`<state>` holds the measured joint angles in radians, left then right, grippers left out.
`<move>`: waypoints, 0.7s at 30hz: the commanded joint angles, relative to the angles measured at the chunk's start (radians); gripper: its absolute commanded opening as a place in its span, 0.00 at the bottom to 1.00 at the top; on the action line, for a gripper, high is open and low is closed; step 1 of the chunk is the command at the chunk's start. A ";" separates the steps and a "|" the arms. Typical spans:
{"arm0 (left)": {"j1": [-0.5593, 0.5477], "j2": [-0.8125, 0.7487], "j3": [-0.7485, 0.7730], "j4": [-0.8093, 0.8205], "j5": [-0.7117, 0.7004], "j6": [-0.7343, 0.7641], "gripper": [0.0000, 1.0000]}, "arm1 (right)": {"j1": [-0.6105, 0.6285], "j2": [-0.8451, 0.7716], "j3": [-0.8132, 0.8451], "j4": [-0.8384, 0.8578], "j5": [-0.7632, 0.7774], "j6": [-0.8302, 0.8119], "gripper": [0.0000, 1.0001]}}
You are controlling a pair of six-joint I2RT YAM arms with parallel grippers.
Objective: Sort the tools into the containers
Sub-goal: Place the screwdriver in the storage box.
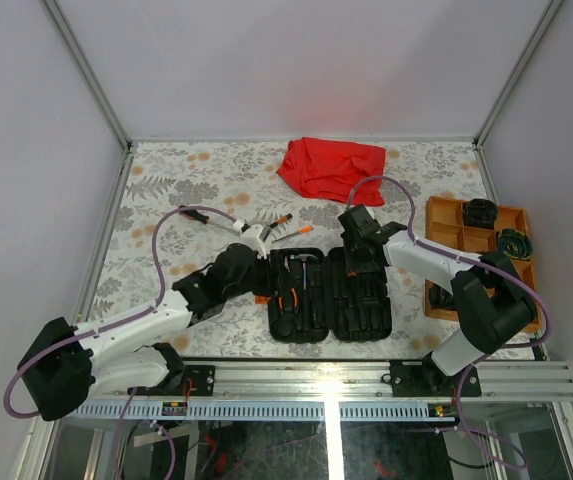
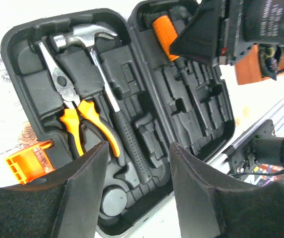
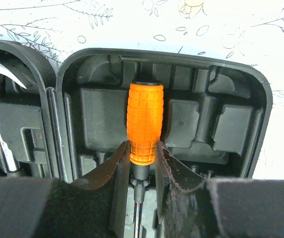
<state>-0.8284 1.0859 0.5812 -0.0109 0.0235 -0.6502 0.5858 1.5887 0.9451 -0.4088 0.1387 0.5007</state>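
Observation:
The black case lies open near the front. Its left half holds pliers and a steel-headed hammer. My right gripper is shut on the handle of an orange-handled screwdriver, which lies over the case's right half. My left gripper is open and holds nothing; it hovers by the left half, beside the orange latch. Loose screwdrivers lie on the table behind the case. The orange tray stands at the right.
A red cloth is bunched at the back of the table. Another small tool lies at the left, by the left arm's cable. Dark items sit in the tray's compartments. The metal rail runs along the near edge.

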 commanded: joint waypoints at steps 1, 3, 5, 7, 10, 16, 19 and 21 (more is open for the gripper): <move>0.008 0.056 0.012 0.010 -0.017 0.011 0.52 | -0.007 -0.006 0.032 0.026 0.039 0.015 0.24; 0.008 0.077 0.017 0.013 -0.007 0.011 0.52 | -0.008 -0.021 0.021 0.033 0.054 0.021 0.27; 0.008 0.089 0.016 0.020 0.004 0.011 0.52 | -0.007 -0.039 0.007 0.050 0.065 0.028 0.27; 0.007 0.102 0.016 0.026 0.010 0.011 0.52 | -0.008 -0.049 -0.001 0.065 0.077 0.034 0.28; 0.008 0.117 0.014 0.033 0.018 0.011 0.52 | -0.007 -0.052 -0.008 0.082 0.092 0.038 0.32; 0.008 0.146 0.012 0.045 0.029 0.004 0.52 | -0.008 -0.022 0.008 0.087 0.083 0.022 0.45; 0.007 0.153 0.015 0.043 0.030 0.007 0.52 | -0.008 -0.032 0.012 0.087 0.070 0.017 0.50; 0.008 0.160 0.017 0.044 0.030 0.009 0.52 | -0.008 -0.053 0.016 0.082 0.068 0.010 0.51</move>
<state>-0.8284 1.2343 0.5812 -0.0074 0.0448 -0.6502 0.5850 1.5738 0.9375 -0.3458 0.1970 0.5240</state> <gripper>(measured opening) 0.517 0.497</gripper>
